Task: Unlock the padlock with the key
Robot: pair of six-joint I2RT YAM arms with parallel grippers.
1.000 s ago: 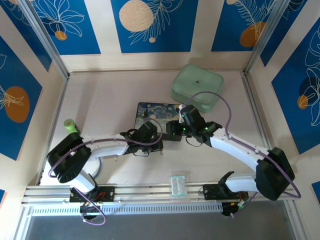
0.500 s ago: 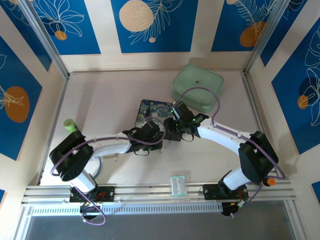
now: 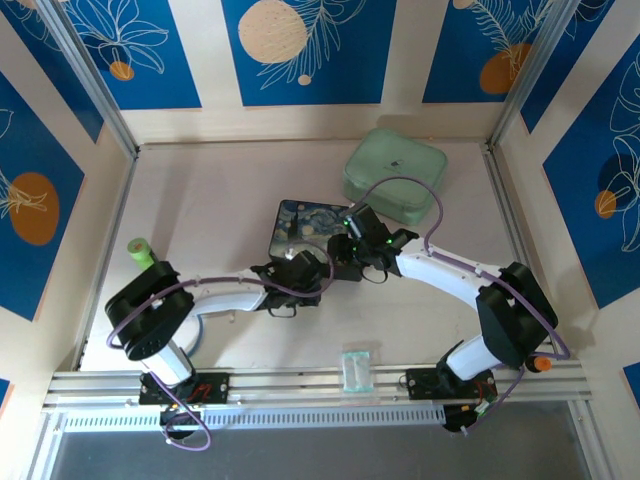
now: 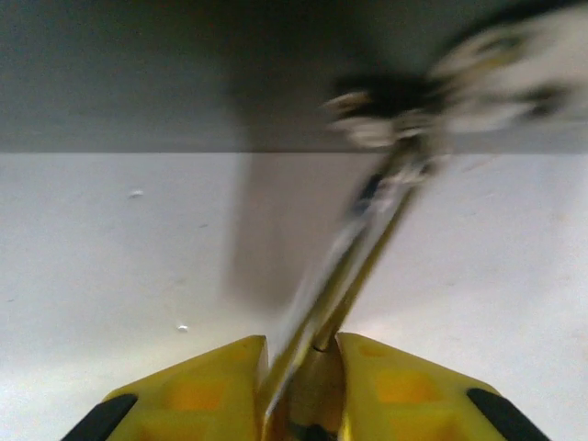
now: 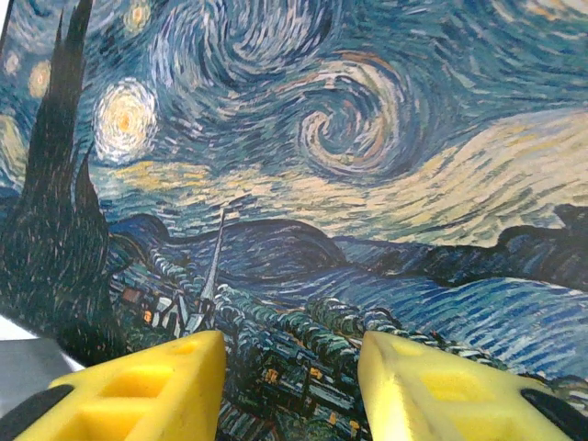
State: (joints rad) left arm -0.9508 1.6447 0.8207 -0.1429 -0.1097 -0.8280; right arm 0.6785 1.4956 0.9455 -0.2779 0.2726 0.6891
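Change since earlier: my right arm was already reaching in over the painted box, and its claw has come down a little; my left claw has shifted slightly right along the box's near side.
Top view, left claw point(image 3: 303, 268): at the near edge of the painted box point(image 3: 298, 220); finger state not readable from this height.
Top view, right claw point(image 3: 345, 257): over the box's near right corner, just beside my left claw.
Top view, surroundings: green case point(image 3: 395, 177) beyond the box; green tape roll point(image 3: 140, 250) at the table's left; clear packet point(image 3: 356, 368) on the near rail.
Left wrist view, left claw point(image 4: 303, 386): yellow fingers point(image 4: 220, 390) pinched together on the key point(image 4: 358, 248).
Left wrist view, key: thin, silvery, motion-blurred, slanting up and to the right from the fingers.
Left wrist view, key's far end: meets a blurred metal shape point(image 4: 404, 115) that is too smeared to identify.
Right wrist view, right claw point(image 5: 289, 386): fingers apart, nothing between them.
Right wrist view, below the claw: the box's swirling night-sky lid.
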